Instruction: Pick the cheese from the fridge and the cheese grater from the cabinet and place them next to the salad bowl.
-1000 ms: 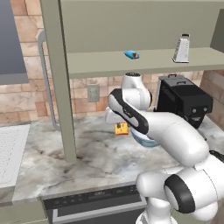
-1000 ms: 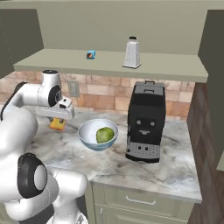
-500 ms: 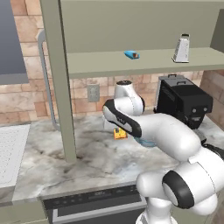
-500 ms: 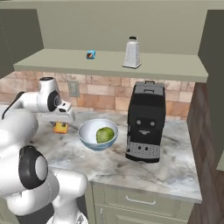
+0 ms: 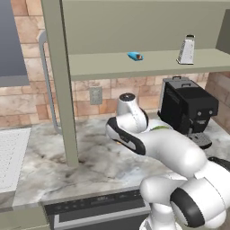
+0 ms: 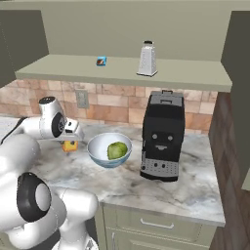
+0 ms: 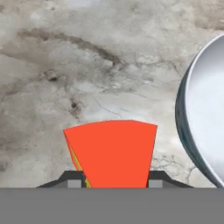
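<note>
1. So far, the first half of the task looks nearly finished: the small yellow-orange cheese wedge with a red-orange side [image 7: 111, 153] is out of the fridge and clamped between the two dark fingers of the white arm's gripper [image 6: 71, 139], just beside the round, glossy, pale bluish-white salad bowl [image 6: 99, 157] on the grey-veined marble counter [image 6: 190, 185].
2. From the hand camera, the bowl's rim curves in at about three o'clock of the wedge, close but not touching.
3. In the right base view the wedge hangs at roughly nine o'clock of the bowl, low over the counter; whether it already rests on the stone cannot be told.
4. Release is judged to be what remains for the cheese.
5. The small upright silver-grey metal cheese grater with a dark handle [image 6: 147, 59] stands untouched on the shelf of the olive-beige wall cabinet [image 6: 122, 73], at about one o'clock above the bowl.
6. Fetching it is wholly left.
7. The arm reaches forward and low, wrist bent so the gripper points down at the counter.
</note>
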Tool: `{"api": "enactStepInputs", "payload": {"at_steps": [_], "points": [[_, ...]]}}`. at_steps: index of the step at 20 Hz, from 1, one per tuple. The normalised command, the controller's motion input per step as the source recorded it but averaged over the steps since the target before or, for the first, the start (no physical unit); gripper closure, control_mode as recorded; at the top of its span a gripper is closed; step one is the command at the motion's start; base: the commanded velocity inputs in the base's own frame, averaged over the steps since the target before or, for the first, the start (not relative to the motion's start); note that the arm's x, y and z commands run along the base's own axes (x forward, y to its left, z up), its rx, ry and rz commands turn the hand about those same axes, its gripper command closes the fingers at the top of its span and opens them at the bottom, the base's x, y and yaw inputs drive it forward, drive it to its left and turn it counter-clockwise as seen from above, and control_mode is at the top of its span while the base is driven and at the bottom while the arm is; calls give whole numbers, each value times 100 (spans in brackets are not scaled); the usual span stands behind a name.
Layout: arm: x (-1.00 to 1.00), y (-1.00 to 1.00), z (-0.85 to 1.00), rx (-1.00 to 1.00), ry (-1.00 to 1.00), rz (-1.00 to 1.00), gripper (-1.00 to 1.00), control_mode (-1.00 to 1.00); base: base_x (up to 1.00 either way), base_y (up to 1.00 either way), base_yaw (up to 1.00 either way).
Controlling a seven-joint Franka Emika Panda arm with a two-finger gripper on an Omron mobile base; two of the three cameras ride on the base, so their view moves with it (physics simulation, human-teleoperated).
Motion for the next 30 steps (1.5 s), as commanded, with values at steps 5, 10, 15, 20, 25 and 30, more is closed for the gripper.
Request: {"api": "enactStepInputs", "payload": {"at_steps": [5, 10, 15, 20, 25, 30], "points": [[32, 1, -11, 0, 0, 0, 100, -100, 0, 0, 0], [37, 0, -11, 0, 0, 0, 100, -100, 0, 0, 0], [15, 0, -16, -2, 0, 0, 100, -100, 0, 0, 0], [15, 0, -24, -1, 0, 0, 100, -100, 0, 0, 0], [12, 0, -20, -1, -1, 0, 100, -100, 0, 0, 0], [7, 0, -19, -1, -1, 0, 100, -100, 0, 0, 0]]}}
